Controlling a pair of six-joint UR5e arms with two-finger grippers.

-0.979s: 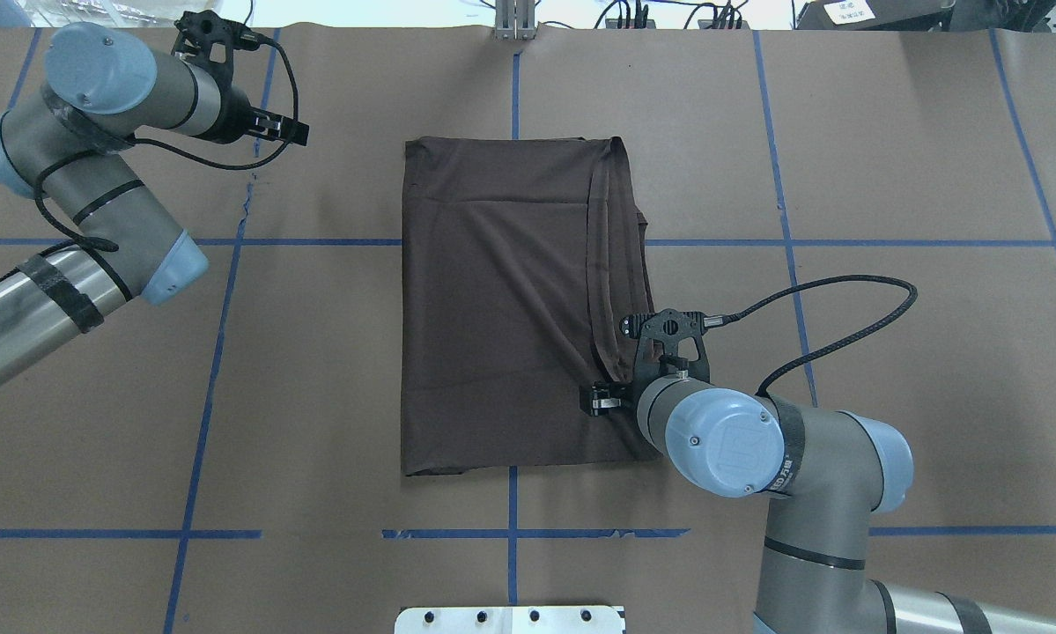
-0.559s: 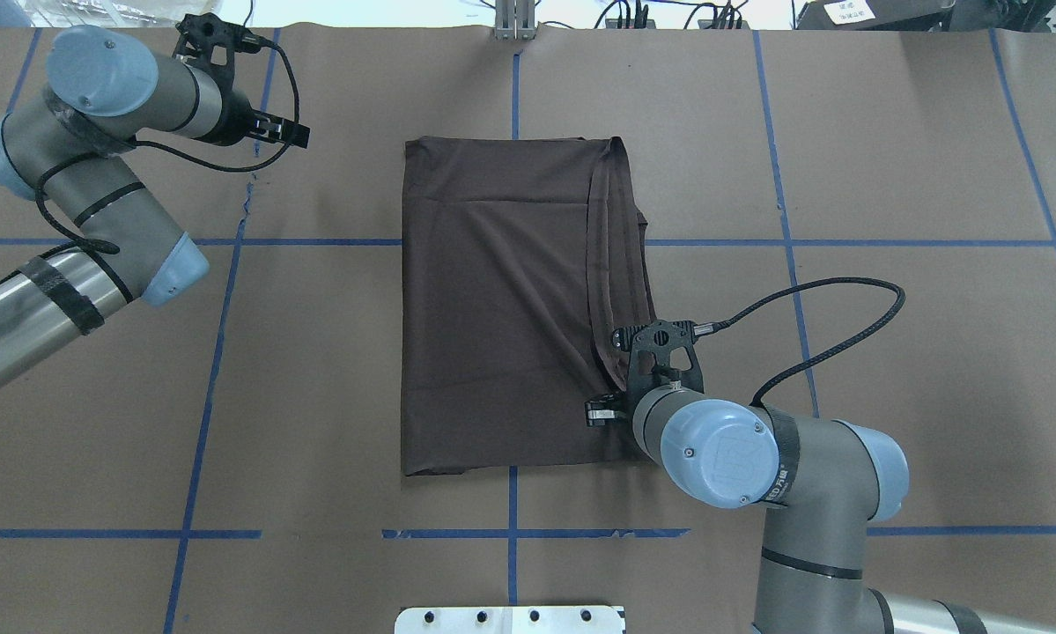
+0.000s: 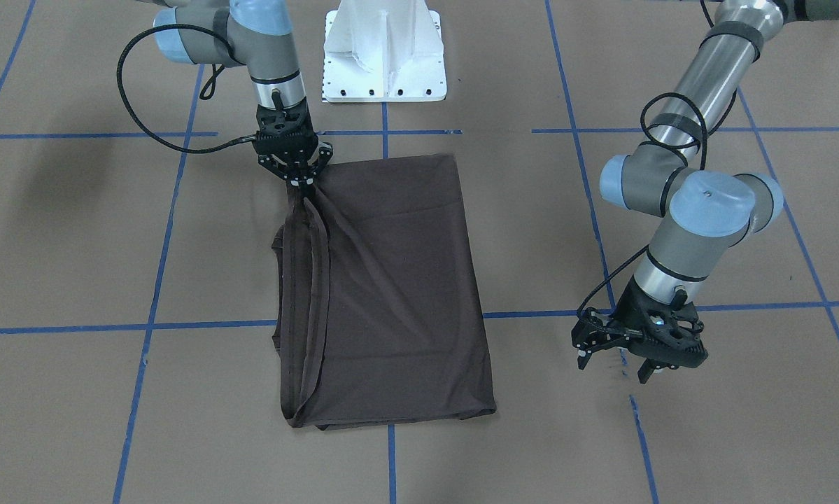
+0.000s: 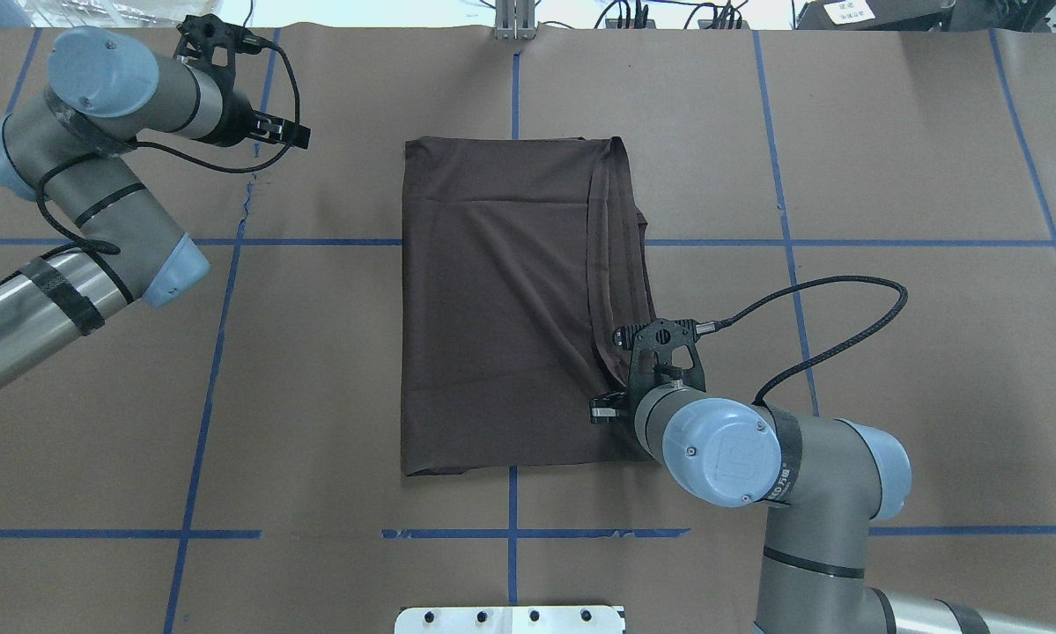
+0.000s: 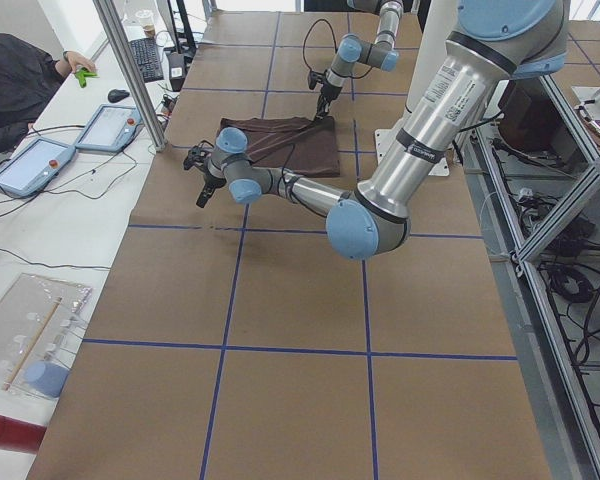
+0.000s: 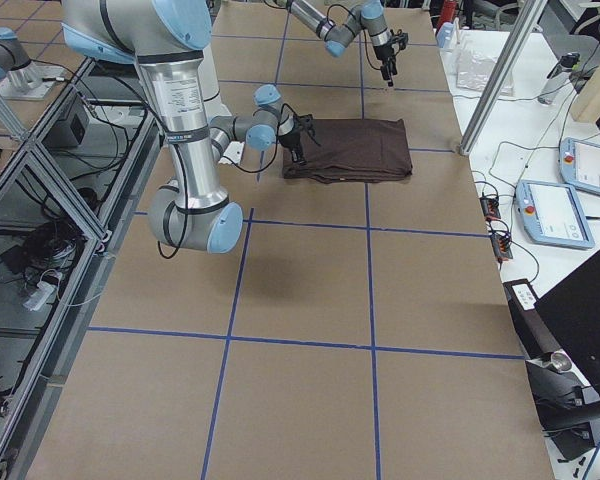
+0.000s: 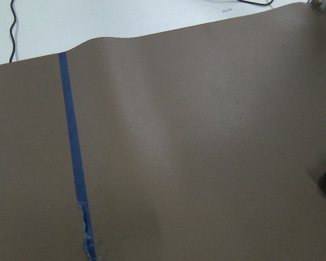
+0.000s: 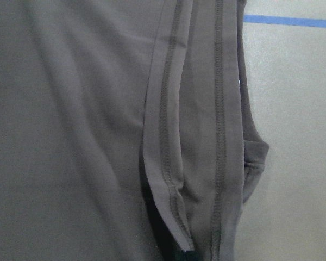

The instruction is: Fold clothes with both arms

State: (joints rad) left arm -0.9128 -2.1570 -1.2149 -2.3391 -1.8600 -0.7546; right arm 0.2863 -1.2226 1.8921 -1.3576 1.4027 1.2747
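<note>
Several blue tape lines (image 4: 845, 242) cross the brown paper (image 4: 933, 396) — right pincer (image 3: 301, 183) clamps the T-shirt (image 4: 501, 308) hem, left pincer (image 3: 614, 367) gapes.

There is one dark brown folded T-shirt (image 4: 501, 308), two silver-grey jointed arms (image 4: 96, 211) (image 4: 809, 502), two black finger grippers (image 3: 614, 369) (image 3: 300, 180) and one white metal pedestal (image 3: 384, 56).

T-shirt (image 4: 501, 299) matt soft cloth; table cover (image 4: 889, 132) matt brown paper.
</note>
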